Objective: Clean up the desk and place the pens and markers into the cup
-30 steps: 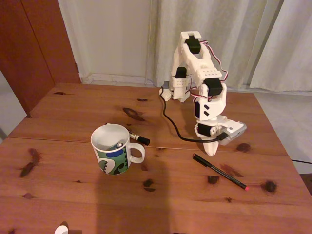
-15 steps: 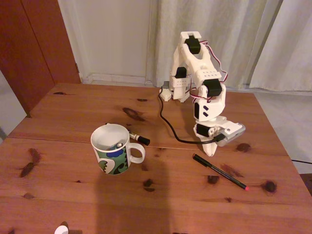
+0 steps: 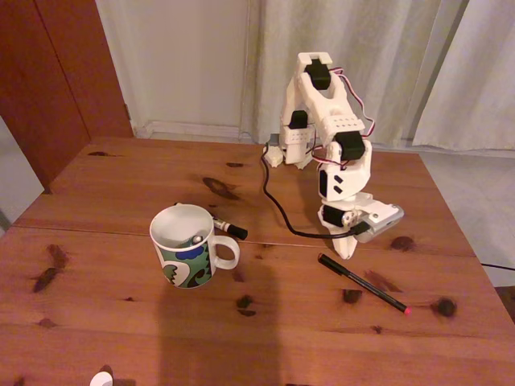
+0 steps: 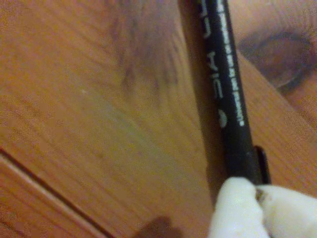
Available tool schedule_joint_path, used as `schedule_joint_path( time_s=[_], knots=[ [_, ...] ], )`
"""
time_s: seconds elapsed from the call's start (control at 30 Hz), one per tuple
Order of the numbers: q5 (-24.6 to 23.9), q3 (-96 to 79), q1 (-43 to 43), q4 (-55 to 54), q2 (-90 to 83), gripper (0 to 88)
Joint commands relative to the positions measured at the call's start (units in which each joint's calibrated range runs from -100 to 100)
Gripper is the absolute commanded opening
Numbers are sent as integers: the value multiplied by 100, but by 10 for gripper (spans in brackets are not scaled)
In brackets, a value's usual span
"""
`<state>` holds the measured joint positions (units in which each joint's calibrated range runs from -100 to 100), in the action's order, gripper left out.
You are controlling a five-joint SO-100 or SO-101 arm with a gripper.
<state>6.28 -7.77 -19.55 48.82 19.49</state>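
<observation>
On the desk (image 3: 121,322), black pen (image 3: 362,283), pink-red tip

Pale curtains (image 3: 354,64) hung across the upper centre and right of the fixed view, a reddish-brown wooden panel (image 3: 56,72) stood at the upper left, and a white wall (image 3: 185,56) lay between them.

Standing folded at the far edge in the fixed view, upper links rising from the base and bending forward, forearm dropping steeply so the gripper (image 3: 347,249) is pointing down. Showing white fingertips (image 4: 237,208) pressed together at the bottom edge of the wrist view. Trailing a black cable from the wrist.
</observation>
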Motion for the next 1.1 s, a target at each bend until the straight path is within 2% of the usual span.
schedule_joint_path(
  time_s=[0.0,0.97,1.07],
  knots=[
    [-25,254,20,-103,-75,6],
    [-104,777,37,-17,-42,13],
    [-104,786,45,-17,-42,40]
  ],
)
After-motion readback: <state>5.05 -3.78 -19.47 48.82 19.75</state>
